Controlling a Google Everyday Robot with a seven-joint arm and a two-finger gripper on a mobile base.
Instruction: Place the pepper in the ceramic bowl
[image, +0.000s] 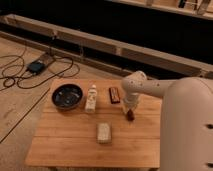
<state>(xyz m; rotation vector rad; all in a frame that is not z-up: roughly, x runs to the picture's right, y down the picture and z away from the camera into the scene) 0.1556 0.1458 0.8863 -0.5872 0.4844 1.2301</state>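
The pepper (131, 116), lying on the table (75, 142) directly under the gripper (130, 106) (grip state cannot be told), should be clamped mid-length before transfer to the bowl (67, 96).

Lab-like: wood table (65, 145), floor cables (20, 76); gripper (130, 111) low over table.

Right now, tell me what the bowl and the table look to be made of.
The ceramic bowl looks like glazed ceramic: dark, glossy, with a paler rim. The table looks like wood with a matte finish: warm tone, visible plank seams. The gripper hangs directly over the pepper.
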